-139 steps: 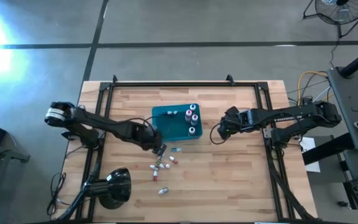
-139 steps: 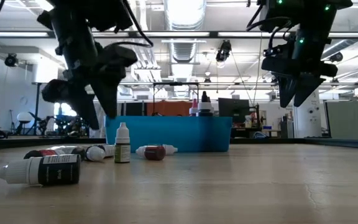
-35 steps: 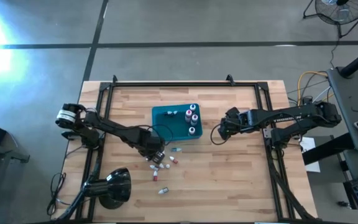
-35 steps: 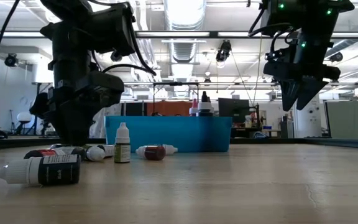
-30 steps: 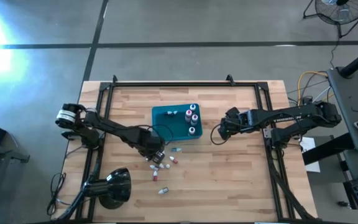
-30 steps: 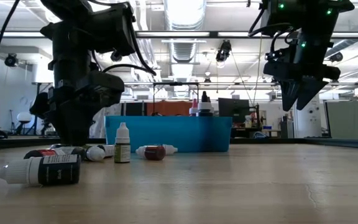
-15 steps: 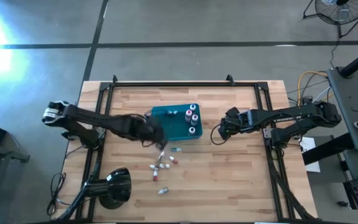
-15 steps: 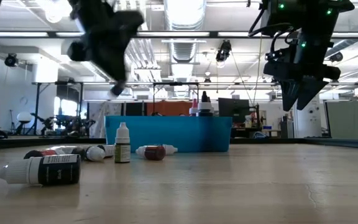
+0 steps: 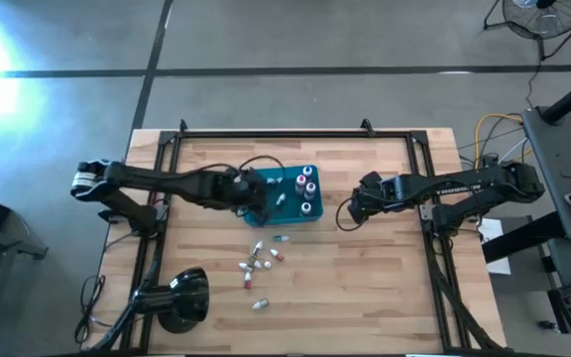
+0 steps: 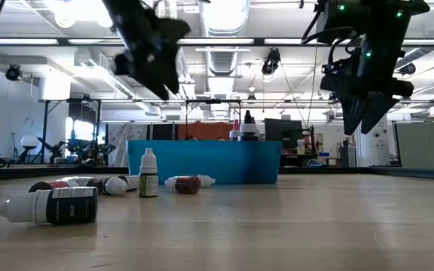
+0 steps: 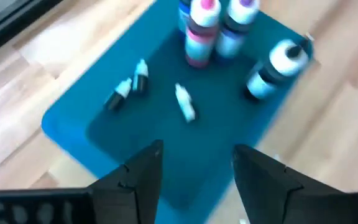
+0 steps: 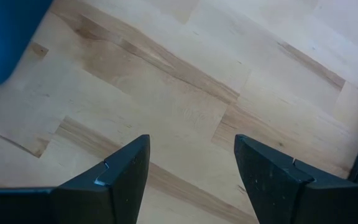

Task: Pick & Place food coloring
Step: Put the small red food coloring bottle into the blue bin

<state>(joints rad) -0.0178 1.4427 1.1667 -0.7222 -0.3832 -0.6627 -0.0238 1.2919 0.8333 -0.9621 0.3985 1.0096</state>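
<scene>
Left gripper [image 11: 194, 180]: poised over the teal bin, above its near-left part; fingers spread apart with nothing between them (the wrist view looks straight down past them into the bin).
Right gripper [image 12: 191, 174]: raised above bare table to the right of the bin, jaws spread and empty; this arm waits.
Teal bin [image 9: 256, 188]: sits at the middle of the wooden table [image 9: 365, 288], between the two arms.
Food coloring in the bin: four larger bottles [image 11: 219, 28] stand upright together along one side, with pale caps and pink, dark and purple bodies; three tiny vials lie on the blue floor, a pale vial [image 11: 185, 103] near the centre and two dark vials [image 11: 129, 88] just beside each other, apart from it.
Food coloring on the table: a loose cluster of small bottles [image 9: 263, 257] lies in front of the bin, one bottle [image 9: 261, 303] farther out on its own (well apart from the rest).
Low view: a dark bottle [image 10: 51, 205] lies on its side nearest the camera; a small dropper bottle [image 10: 148, 174] stands upright; a red bottle [image 10: 187, 183] lies beside it, before the bin's wall.
</scene>
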